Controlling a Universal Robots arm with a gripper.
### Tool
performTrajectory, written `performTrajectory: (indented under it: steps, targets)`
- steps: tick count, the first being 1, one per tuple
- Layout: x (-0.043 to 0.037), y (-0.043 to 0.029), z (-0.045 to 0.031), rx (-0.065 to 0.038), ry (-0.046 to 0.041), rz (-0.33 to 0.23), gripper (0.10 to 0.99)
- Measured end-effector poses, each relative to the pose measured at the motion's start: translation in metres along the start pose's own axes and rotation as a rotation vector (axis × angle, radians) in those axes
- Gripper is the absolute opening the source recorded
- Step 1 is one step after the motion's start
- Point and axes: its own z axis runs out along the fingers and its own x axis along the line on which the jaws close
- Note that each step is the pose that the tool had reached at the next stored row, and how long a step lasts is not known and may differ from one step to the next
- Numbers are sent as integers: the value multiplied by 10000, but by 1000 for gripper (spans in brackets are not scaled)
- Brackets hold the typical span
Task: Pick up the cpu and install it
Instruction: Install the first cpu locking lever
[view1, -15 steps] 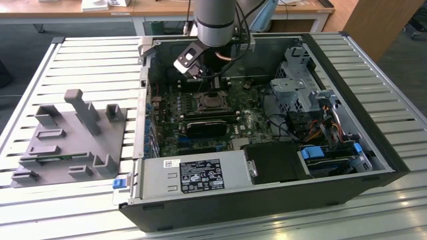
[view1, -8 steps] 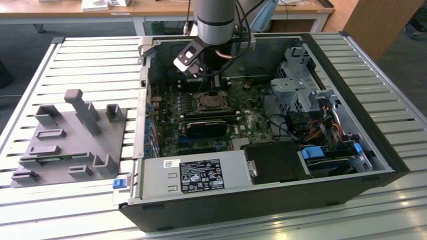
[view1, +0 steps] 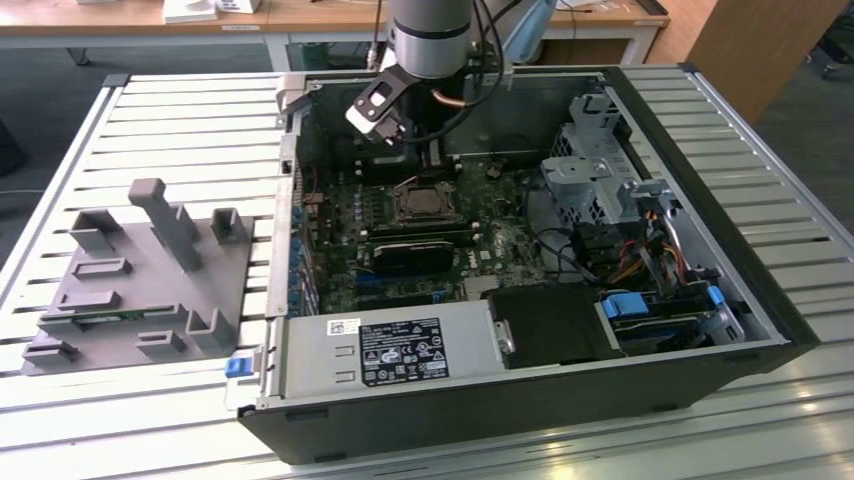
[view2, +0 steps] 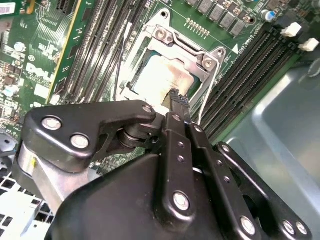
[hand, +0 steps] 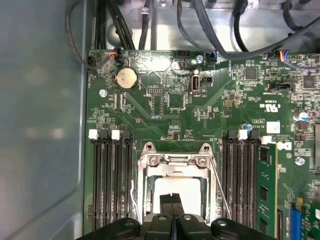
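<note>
The gripper has its two black fingers pressed together with no gap and nothing between them, the tips over the cpu. Whether they touch its top I cannot tell. The cpu lies flat in the socket, pale plate up. It is square, so it has no long axis, and its edges run parallel to the metal frame and to the memory slots on either side. In the second wrist view the frame's screwed bar overlaps one edge of the cpu, and the gripper's linkage arms cover the near part of the socket. Beyond the socket, the first wrist view takes in a coin battery near the board's far edge and black cables crossing above it. The exterior view adds the arm reaching down into the open computer case and the socket near the board's middle. A power supply lies along the case's near edge. A grey tray lies on the slatted table at the exterior view's left.
</note>
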Motion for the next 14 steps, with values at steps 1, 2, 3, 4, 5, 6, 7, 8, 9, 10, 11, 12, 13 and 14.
performTrajectory:
  steps: [1,2,3,4,5,6,7,8,9,10,11,12,13,14]
  targets:
    - [0,1,-24,0,0,0,106]
    - [0,1,-47,1,-1,0,106]
    - [1,2,-67,0,0,1,106]
    - [1,2,-86,0,0,0,106]
    - [1,3,-104,0,0,-1,106]
    - [1,1,-116,-2,1,-1,106]
    - [2,-1,-118,-6,1,-14,106]
    - [2,-2,-118,-6,4,-85,106]
    - [2,-2,-118,-4,7,-221,106]
    - [2,-3,-118,-1,11,-399,106]
    - [2,-3,-118,1,16,-577,106]
    - [1,-3,-118,3,20,-758,106]
    - [2,-3,-118,6,26,-937,106]
    - [1,-3,-118,8,30,-1118,106]
